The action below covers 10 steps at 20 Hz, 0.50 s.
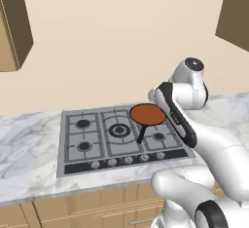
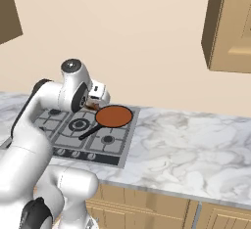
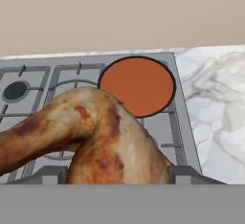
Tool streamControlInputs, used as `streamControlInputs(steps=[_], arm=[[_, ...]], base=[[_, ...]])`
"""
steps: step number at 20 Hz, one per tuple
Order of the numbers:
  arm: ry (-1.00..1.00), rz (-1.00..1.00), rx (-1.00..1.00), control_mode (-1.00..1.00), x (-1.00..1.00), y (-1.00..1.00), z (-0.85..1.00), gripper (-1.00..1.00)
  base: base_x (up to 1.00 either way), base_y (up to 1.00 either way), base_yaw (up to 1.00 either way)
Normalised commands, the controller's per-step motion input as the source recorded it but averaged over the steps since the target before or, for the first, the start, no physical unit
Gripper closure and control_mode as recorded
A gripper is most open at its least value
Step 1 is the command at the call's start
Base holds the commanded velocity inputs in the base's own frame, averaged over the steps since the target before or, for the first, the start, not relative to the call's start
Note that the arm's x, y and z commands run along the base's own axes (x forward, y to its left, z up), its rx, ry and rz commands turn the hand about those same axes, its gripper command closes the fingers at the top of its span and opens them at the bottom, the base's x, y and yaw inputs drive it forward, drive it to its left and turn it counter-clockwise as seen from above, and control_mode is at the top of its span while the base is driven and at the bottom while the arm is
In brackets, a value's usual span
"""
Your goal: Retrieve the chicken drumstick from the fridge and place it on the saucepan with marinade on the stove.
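Hand (image 3: 115, 180) w/ 1 drumstick (image 3: 91, 132), 1 saucepan (image 3: 137, 86) beyond.

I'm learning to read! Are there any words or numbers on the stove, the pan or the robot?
None can be read.
stove: knobs along the front show no readable marks.
saucepan: plain, no label.
chicken drumstick in the gripper: no writing.

beige wall (image 1: 121, 47), marble counter (image 2: 196, 149), seemingly wooden cabinets (image 2: 230, 22).
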Motion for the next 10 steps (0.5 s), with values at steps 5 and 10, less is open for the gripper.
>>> streamControlInputs(steps=[5,10], arm=[[0.0,0.0,0.0,-1.0,0.31,-0.07,-0.32,1.0],[-0.04,0.0,0.0,-1.0,0.15,-0.17,-0.39,1.0]], base=[[0.0,0.0,0.0],[0.0,0.0,0.0]])
